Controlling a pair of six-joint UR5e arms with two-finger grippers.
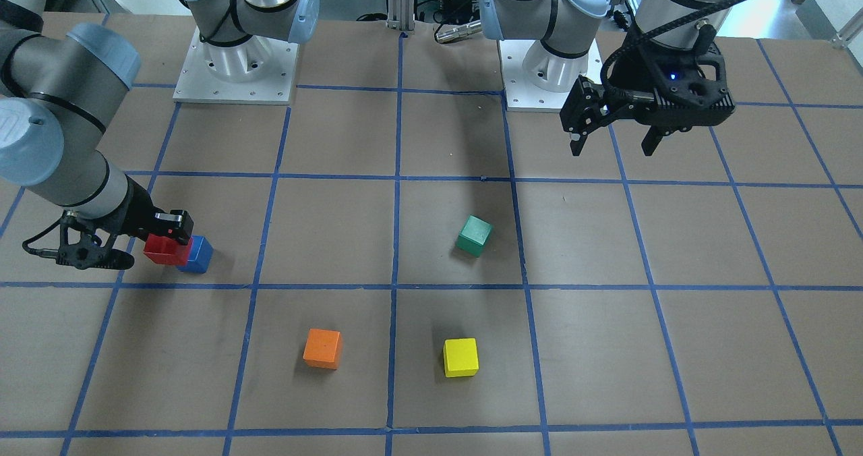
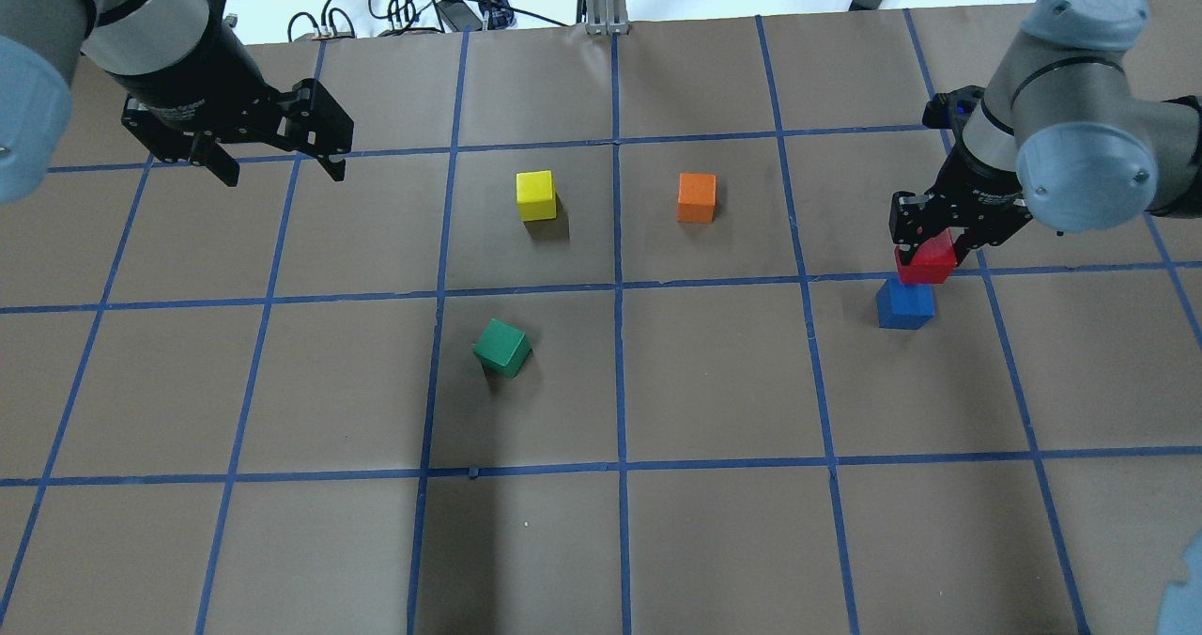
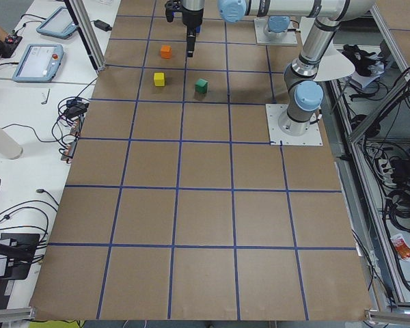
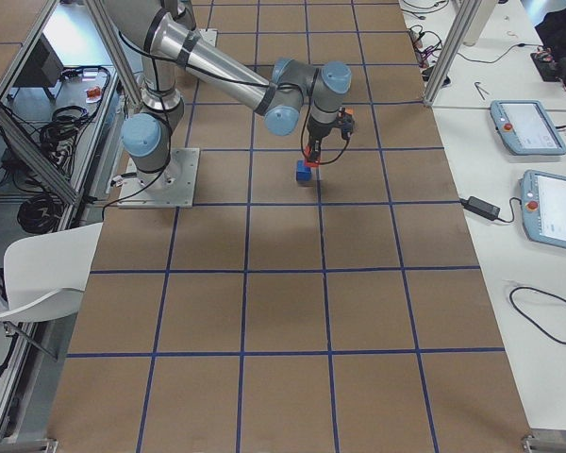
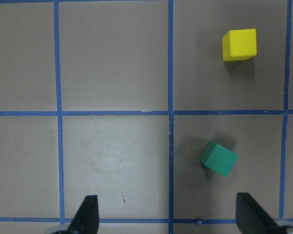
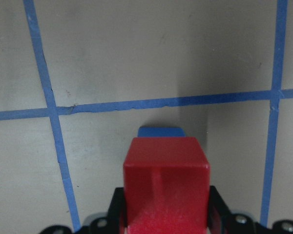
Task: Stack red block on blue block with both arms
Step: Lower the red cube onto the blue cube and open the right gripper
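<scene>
Red block (image 2: 926, 261): held off the table, square over the blue block and hiding most of it in the right wrist view. Its underside is above the blue block's top, with a clear gap between the two.
Blue block (image 2: 905, 304): flat on the table (image 2: 714, 381), in front of the right arm's base, roughly midway between the robot's edge and the operators' edge and well away from both table ends.
Right gripper (image 6: 166, 217): pointing down, clamped on the red block with one finger on each of two opposite faces.
Left gripper (image 2: 284, 173): raised above the table on the left arm's side, fingers spread wide with nothing between them.
Green cube (image 2: 502, 347): alone toward the middle, turned askew to the blue tape grid.
Yellow cube (image 2: 536, 194): beyond the green cube, nearer the operators' edge.
Orange cube (image 2: 696, 196): level with the yellow cube, one grid square closer to the blue block.
</scene>
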